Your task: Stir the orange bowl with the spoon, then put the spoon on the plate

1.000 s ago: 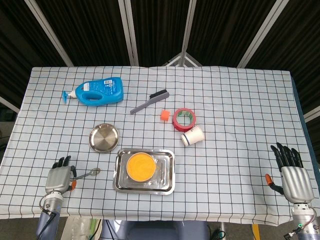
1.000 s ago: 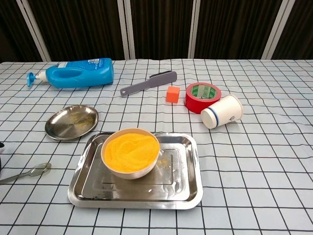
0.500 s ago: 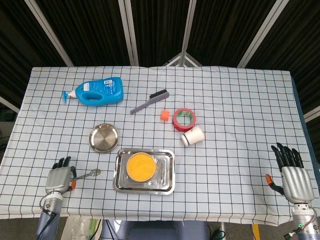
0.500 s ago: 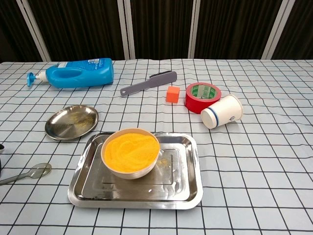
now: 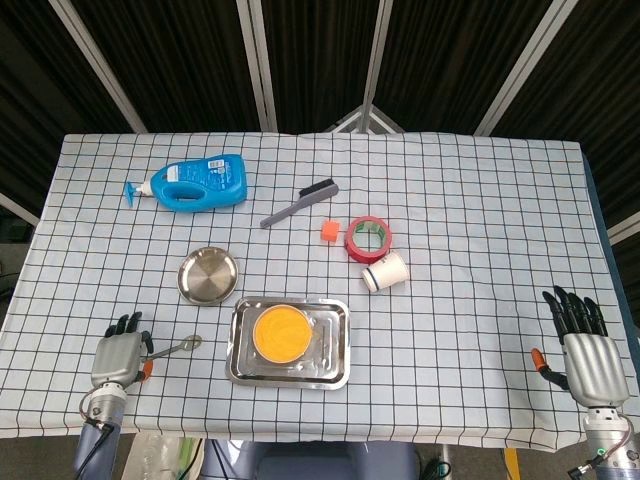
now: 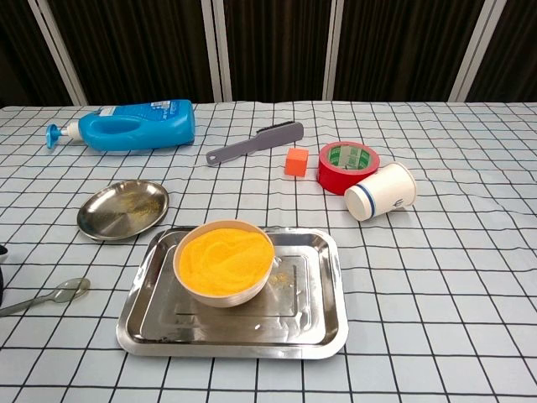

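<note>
Spoon (image 5: 178,348) lies flat on the worktop (image 5: 480,200), left of the orange bowl (image 5: 280,332) and below the plate (image 5: 209,276). Its long axis runs from the bowl end, nearest the orange bowl, back to the left hand (image 5: 119,360), which looks to be at the handle tip; whether it pinches cannot be told. The right hand (image 5: 581,350), spread and empty, sits far right of the orange bowl.

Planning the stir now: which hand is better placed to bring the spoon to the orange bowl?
Left. The left hand is already at the spoon handle, beside the orange bowl; the right hand hovers near the right table edge.
</note>
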`<act>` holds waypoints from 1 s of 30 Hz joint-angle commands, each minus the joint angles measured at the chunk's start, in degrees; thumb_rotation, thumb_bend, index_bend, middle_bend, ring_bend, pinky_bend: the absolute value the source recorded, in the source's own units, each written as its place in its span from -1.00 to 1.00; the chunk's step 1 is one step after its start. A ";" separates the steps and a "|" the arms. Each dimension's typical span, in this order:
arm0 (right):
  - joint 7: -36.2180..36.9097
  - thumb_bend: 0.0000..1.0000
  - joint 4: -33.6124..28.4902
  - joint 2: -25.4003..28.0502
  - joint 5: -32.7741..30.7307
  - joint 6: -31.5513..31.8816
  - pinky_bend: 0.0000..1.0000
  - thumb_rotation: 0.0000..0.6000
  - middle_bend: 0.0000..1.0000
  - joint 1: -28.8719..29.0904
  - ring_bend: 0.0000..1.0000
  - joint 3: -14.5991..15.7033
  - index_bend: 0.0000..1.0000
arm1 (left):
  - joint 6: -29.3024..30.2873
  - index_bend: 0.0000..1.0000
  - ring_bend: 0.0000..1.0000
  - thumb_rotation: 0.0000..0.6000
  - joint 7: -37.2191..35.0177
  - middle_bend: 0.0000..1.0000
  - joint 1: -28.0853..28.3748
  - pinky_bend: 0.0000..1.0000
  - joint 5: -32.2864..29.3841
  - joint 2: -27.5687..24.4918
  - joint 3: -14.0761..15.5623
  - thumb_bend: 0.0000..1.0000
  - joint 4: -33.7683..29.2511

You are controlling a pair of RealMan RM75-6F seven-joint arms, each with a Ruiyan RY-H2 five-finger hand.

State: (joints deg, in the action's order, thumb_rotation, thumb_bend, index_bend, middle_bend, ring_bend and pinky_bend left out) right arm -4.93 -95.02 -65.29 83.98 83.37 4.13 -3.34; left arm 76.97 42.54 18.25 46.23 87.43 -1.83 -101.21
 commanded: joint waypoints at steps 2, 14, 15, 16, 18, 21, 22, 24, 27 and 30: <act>-0.06 -0.21 -0.01 -0.01 0.00 0.01 -1.00 1.00 -1.00 -0.01 -1.00 0.00 -1.00 | 0.05 -0.06 -0.98 1.00 0.27 -0.93 0.07 -0.77 0.09 0.01 0.27 0.04 0.06; 0.21 -0.21 -0.13 0.11 -0.25 -0.01 -1.00 1.00 -1.00 -0.15 -1.00 -0.02 -1.00 | 0.24 0.04 -0.98 1.00 0.62 -0.90 0.31 -0.77 -0.54 0.61 0.16 0.06 0.54; 0.23 -0.21 -0.14 0.12 -0.26 -0.02 -1.00 1.00 -1.00 -0.15 -1.00 -0.01 -1.00 | 0.25 0.05 -0.98 1.00 0.69 -0.89 0.32 -0.77 -0.65 0.62 0.14 0.07 0.59; 0.26 -0.21 -0.17 0.13 -0.27 -0.05 -1.00 1.00 -1.00 -0.17 -1.00 0.01 -1.00 | 0.24 0.06 -0.98 1.00 0.75 -0.89 0.36 -0.77 -0.77 0.62 0.11 0.08 0.61; 0.26 -0.21 -0.20 0.15 -0.29 -0.04 -1.00 1.00 -1.00 -0.18 -1.00 0.01 -1.00 | 0.23 0.07 -0.98 1.00 0.70 -0.89 0.41 -0.77 -0.83 0.56 0.05 0.08 0.51; 0.27 -0.21 -0.20 0.15 -0.30 0.08 -1.00 1.00 -1.00 -0.24 -1.00 -0.03 -1.00 | 0.47 0.07 -0.98 1.00 0.21 -0.89 0.35 -0.77 -0.25 0.15 0.00 0.08 -0.32; 0.28 -0.21 -0.21 0.16 -0.31 0.09 -1.00 1.00 -1.00 -0.25 -1.00 -0.03 -1.00 | 0.56 0.07 -0.98 1.00 0.15 -0.89 0.34 -0.77 -0.03 -0.03 0.02 0.08 -0.60; 0.23 -0.21 -0.18 0.18 -0.33 0.10 -1.00 1.00 -1.00 -0.27 -1.00 -0.03 -1.00 | 1.00 0.06 -0.98 1.00 0.02 -0.89 0.35 -0.77 0.89 -0.80 0.07 0.08 -1.81; 0.23 -0.21 -0.20 0.19 -0.35 0.16 -1.00 1.00 -1.00 -0.33 -1.00 -0.03 -1.00 | 2.04 0.06 -0.98 1.00 -0.30 -0.89 0.43 -0.77 3.05 -2.52 -0.09 0.08 -4.23; 0.24 -0.21 -0.22 0.20 -0.32 0.24 -1.00 1.00 -1.00 -0.37 -1.00 -0.03 -1.00 | 2.76 0.06 -0.98 1.00 -0.24 -0.89 0.66 -0.77 4.77 -4.45 -0.31 0.08 -6.53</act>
State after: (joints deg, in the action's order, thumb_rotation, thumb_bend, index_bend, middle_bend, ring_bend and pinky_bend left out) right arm -4.69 -95.24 -65.09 83.66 83.60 3.76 -3.38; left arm 79.18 42.34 18.76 50.02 84.02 -1.98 -106.61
